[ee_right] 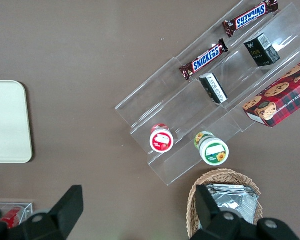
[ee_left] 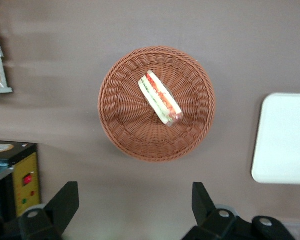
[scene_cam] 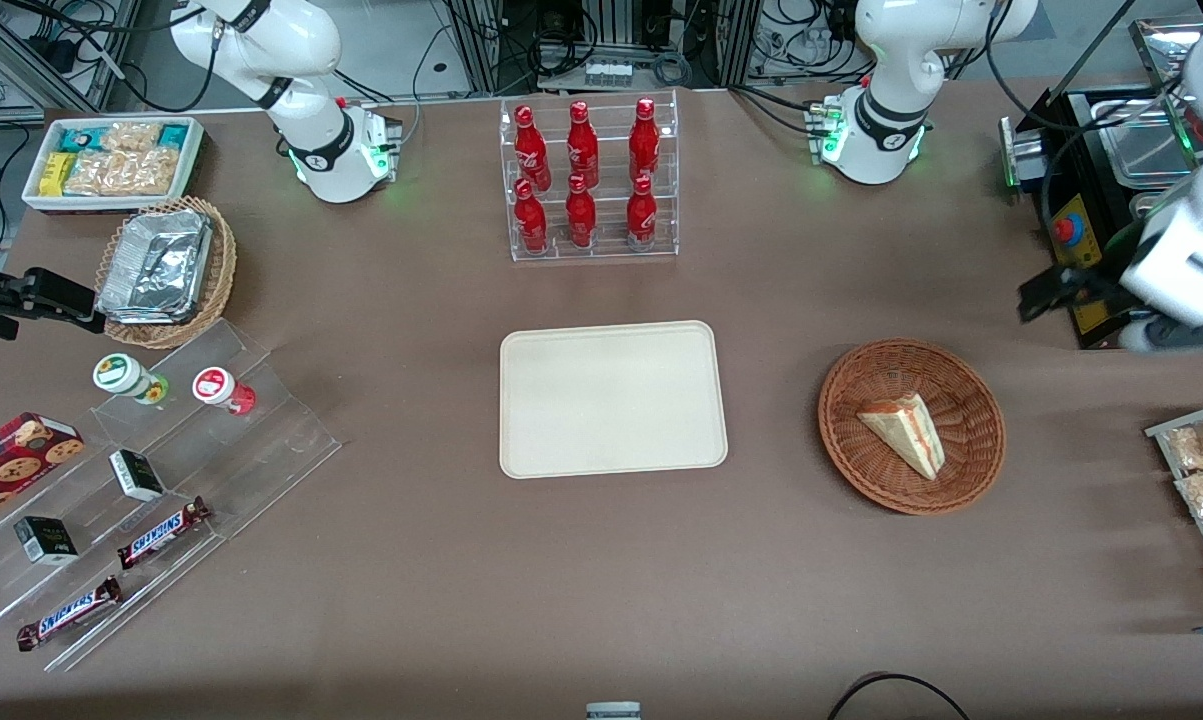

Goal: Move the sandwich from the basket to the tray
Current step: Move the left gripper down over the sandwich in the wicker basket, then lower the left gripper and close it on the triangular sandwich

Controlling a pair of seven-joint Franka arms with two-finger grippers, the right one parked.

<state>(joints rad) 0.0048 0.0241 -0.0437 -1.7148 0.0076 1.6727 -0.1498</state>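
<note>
The tray (scene_cam: 613,398) lies bare at the middle of the surface (scene_cam: 601,580). Beside it, toward the working arm's end, sits the basket (scene_cam: 911,425) with the sandwich (scene_cam: 906,432) lying in it, somewhat off centre, its long edge running diagonally. The tool (ee_left: 135,210) hangs high above the surface, just outside the basket's rim as the wrist view shows it, with its fingers (ee_left: 65,202) spread wide and nothing between them.

The risks, as I judge them:

- **Tray:** it has only a low rim. A release from too high, or near an edge, could let the wedge tip or slide off onto the surface.
- **Basket:** the woven wall curves up close to the sandwich. A descent that is off line could put a finger on the wicker, and the light basket might shift or come up with the lift.
- **Sandwich:** it is soft and wrapped in what looks like clear film. Too hard a squeeze would crush the bread, while too light a hold on the slick wrap could let it slip in transit. The jaws are not turned to match its diagonal, so closing across the corners of the triangle, not the flat faces, could twist it out of the grip.
- **Tool:** it is not yet centred over the sandwich, so a straight drop from here would miss it.
</note>
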